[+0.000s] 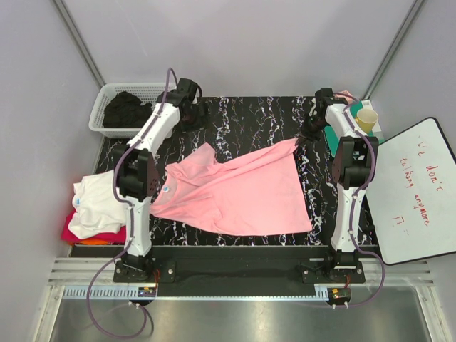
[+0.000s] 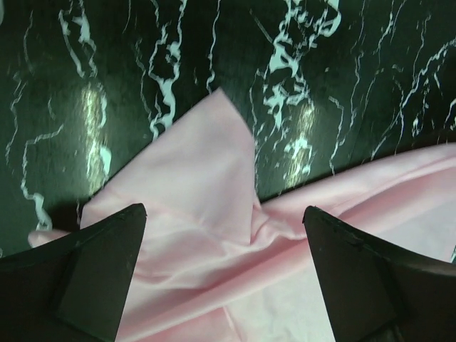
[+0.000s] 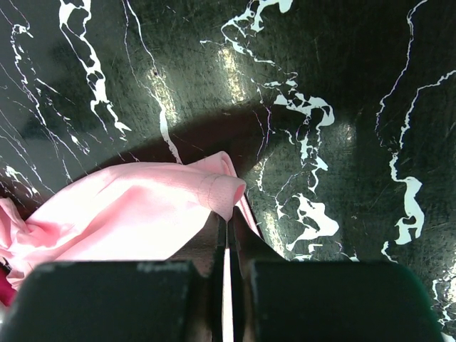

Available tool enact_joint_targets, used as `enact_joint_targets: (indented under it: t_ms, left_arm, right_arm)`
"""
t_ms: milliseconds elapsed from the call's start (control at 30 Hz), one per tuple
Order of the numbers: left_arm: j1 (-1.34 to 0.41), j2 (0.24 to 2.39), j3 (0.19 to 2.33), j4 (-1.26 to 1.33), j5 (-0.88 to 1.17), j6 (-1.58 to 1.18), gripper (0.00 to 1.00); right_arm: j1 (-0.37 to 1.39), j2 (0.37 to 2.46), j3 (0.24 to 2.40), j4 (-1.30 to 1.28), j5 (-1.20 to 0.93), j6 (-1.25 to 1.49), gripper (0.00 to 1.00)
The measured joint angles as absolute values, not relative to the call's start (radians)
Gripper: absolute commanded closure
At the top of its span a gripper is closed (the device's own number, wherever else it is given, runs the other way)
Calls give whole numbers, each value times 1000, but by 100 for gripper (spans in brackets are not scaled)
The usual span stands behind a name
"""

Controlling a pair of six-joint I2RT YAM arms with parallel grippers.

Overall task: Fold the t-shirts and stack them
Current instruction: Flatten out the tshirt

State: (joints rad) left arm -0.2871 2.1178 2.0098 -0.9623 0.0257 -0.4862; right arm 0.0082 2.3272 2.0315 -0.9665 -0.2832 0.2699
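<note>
— While the pink t-shirt [image 1: 235,192] lies spread across the middle of the tabletop [image 1: 249,117], why does the right gripper [image 3: 228,239] sit out towards the far right corner?
— Its jaws are pressed together on 1 hem corner. I'd say it pulls that edge taut so the cloth lies flat for folding.
— And the left gripper [image 2: 224,212]?
— Jaws spread wide, holding nothing, hovering over a peaked sleeve [image 2: 206,164] towards the far left. It looks placed to pinch there.
— The others?
— 1 white shirt [image 1: 96,203] tops a magenta-red one [image 1: 82,234] at the near left edge. Black ones [image 1: 128,110] wait in the basket [image 1: 107,92] beyond the far left corner.
</note>
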Motion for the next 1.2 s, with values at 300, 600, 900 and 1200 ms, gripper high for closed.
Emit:
enact_joint_targets:
  t_ms: [300,600,900,1200]
  left_arm:
    - [-287,2407,2148,-952,46,-482,3]
    - [-276,2435,2198,-956,54,-467,6]
    - [-275,2465,2198,-966,56,-431,56]
    - [-297,2475,2199,-973,79,-399,100]
  right_arm:
    - [8,2331,2039,-966,-293,270,100]
    - [8,2339,2039,-966,-300,270,100]
    - [8,2339,2044,-966,-301,270,100]
    - [7,2340,2055,-967,-300,270,100]
